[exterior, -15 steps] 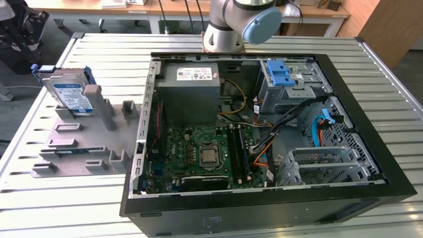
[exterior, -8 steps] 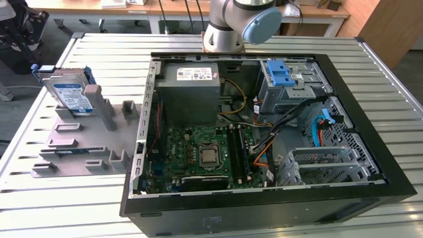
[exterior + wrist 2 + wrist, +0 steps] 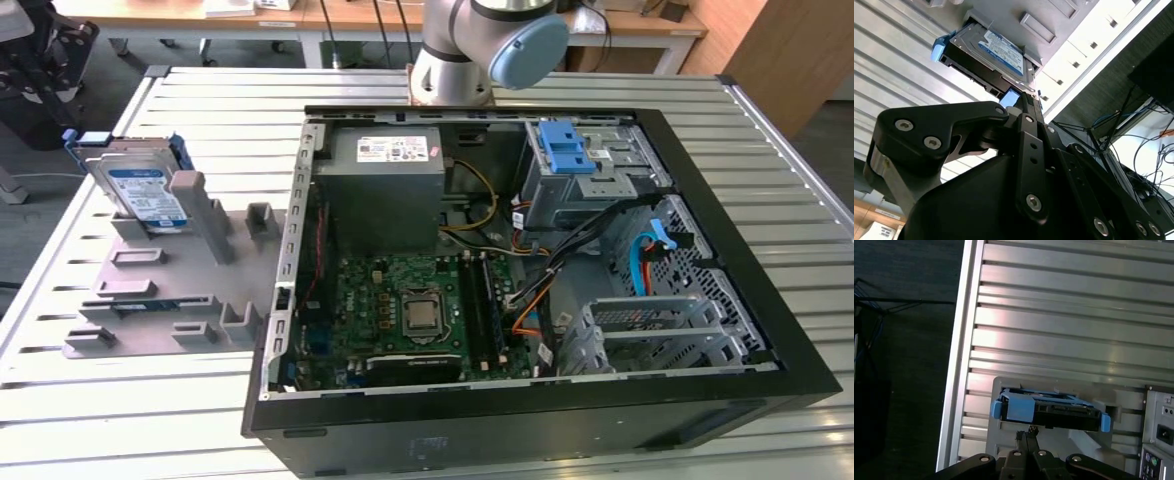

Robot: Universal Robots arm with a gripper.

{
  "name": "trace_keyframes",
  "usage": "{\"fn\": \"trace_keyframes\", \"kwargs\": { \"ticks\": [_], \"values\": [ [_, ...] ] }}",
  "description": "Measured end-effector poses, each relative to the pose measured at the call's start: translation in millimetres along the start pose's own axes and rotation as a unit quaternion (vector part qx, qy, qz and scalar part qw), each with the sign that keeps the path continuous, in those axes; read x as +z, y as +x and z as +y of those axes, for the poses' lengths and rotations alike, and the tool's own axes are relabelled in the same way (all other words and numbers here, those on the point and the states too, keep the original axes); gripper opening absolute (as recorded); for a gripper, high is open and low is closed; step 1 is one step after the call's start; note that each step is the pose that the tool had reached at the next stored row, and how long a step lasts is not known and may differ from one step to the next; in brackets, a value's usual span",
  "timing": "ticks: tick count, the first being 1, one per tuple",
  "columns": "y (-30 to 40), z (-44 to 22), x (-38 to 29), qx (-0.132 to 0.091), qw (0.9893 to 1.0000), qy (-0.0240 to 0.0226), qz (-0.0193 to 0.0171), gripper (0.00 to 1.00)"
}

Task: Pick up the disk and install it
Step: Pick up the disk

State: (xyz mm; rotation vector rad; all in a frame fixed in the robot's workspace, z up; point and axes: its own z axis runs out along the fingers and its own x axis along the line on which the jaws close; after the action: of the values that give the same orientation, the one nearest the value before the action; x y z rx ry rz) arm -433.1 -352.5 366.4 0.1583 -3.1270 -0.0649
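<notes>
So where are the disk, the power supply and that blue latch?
disk (image 3: 144, 195): exterior view, on its blue-and-white label.
power supply (image 3: 387, 210): exterior view, on its bare grey face.
blue latch (image 3: 571, 155): exterior view, middle of the plastic.

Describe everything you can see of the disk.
The disk is a flat, rectangular, silver metal drive with a blue-and-white label on its face and a blue plastic carrier bracket around it. In the wrist views a dark connector edge shows. It stands on edge, not yet installed, slotted in a grey fixture on the slatted table, to the exterior view's left of the open computer case. The gripper is aimed at it, apart from it.
</notes>
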Motion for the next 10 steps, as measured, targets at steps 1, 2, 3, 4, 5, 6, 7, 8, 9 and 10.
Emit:
{"fn": "trace_keyframes", "kwargs": {
  "ticks": [1,2,3,4,5,6,7,8,9,10],
  "values": [
    [0.0,0.0,0.0,-0.001,1.0000,0.0000,0.0000,0.11],
    [0.0,0.0,0.0,-0.002,1.0000,0.0000,0.0001,0.11],
    [0.0,0.0,0.0,-0.003,1.0000,0.0000,0.0001,0.11],
    [0.0,0.0,0.0,-0.005,1.0000,0.0000,0.0002,0.11],
    [0.0,0.0,0.0,-0.006,1.0000,0.0001,0.0002,0.11],
    [0.0,0.0,0.0,-0.007,1.0000,0.0001,0.0003,0.11],
    [0.0,0.0,0.0,-0.008,1.0000,0.0001,0.0003,0.11],
    [0.0,0.0,0.0,-0.010,1.0000,0.0001,0.0004,0.11],
    [0.1,0.0,0.0,-0.011,0.9999,0.0001,0.0005,0.11],
    [0.1,0.0,0.0,-0.014,0.9999,0.0001,0.0005,0.11]
  ]
}}
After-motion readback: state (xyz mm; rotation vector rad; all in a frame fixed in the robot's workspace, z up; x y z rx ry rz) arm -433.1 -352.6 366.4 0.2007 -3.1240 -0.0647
